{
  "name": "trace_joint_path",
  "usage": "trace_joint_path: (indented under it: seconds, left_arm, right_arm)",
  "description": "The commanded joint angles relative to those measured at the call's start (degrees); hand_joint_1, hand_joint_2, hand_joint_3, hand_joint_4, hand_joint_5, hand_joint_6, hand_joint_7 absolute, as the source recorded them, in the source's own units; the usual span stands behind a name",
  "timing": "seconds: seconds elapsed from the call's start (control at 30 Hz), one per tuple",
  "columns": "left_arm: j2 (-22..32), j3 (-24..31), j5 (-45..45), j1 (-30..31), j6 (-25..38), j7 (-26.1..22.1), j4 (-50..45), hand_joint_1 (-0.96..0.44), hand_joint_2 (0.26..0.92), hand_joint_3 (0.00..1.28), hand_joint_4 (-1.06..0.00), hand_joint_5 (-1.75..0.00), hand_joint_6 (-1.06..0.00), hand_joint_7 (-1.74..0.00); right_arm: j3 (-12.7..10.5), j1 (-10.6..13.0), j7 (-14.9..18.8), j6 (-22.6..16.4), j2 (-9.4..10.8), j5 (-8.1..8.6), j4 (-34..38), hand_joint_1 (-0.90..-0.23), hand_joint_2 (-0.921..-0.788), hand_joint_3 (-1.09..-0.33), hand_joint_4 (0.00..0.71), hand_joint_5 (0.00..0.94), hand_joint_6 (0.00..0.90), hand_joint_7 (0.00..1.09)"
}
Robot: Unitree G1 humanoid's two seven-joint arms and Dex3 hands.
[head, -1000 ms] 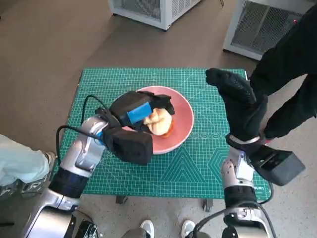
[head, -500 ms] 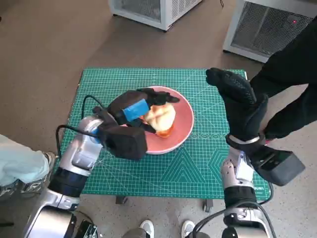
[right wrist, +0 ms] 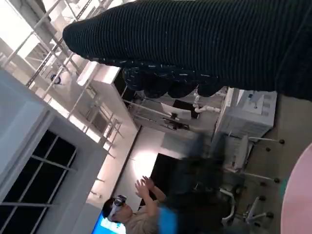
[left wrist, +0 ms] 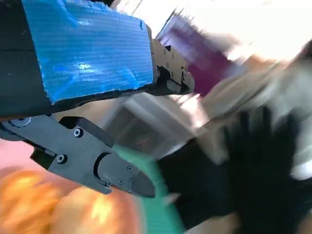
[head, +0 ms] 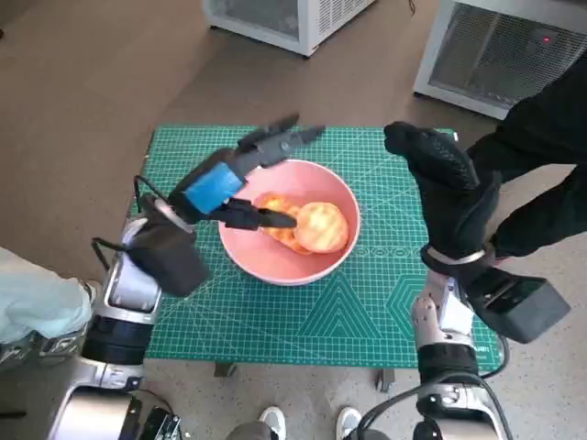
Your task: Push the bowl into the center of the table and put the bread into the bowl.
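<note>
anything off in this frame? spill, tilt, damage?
Nothing stands out. The pink bowl sits flat near the middle of the green mat with the bread inside it. The left hand is open over the bowl's rim; the right hand is raised, empty.

The head view looks steeply down on the whole table (head: 367, 312). The left wrist view, blurred, sits close above the bowl (head: 275, 261), facing across it. The right wrist view faces the room, catching only the bowl's rim.
</note>
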Motion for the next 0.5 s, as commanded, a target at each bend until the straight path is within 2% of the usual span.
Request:
trace_joint_path:
  seconds: [0.03,0.27,0.5]
  left_arm:
    - [-2.87,2.7,-6.38,2.03,-4.0,-0.89,-1.7,-0.65,0.92,0.31,-0.03,0.0,-0.27,0.0]
    - [-7.12,5.99,-15.14,4.32,-8.7,-3.01,-0.69,-0.69,0.921,0.41,-0.05,-0.02,-0.24,0.0]
    - [-10.03,7.95,-23.44,5.96,-9.5,-8.63,-0.12,-0.72,0.921,0.38,-0.07,-0.02,-0.24,0.0]
  right_arm:
    - [0.67,0.74,-0.85,1.21,-0.23,-0.89,-1.32,-0.732,-0.921,-0.826,0.216,0.004,0.037,0.55]
    - [1.64,0.96,-2.24,2.38,-0.57,-2.18,-4.73,-0.745,-0.921,-0.81,0.216,0.003,0.045,0.53]
    - [2.27,0.93,-3.01,2.57,-1.41,-3.31,-6.46,-0.757,-0.921,-0.806,0.217,0.002,0.058,0.53]
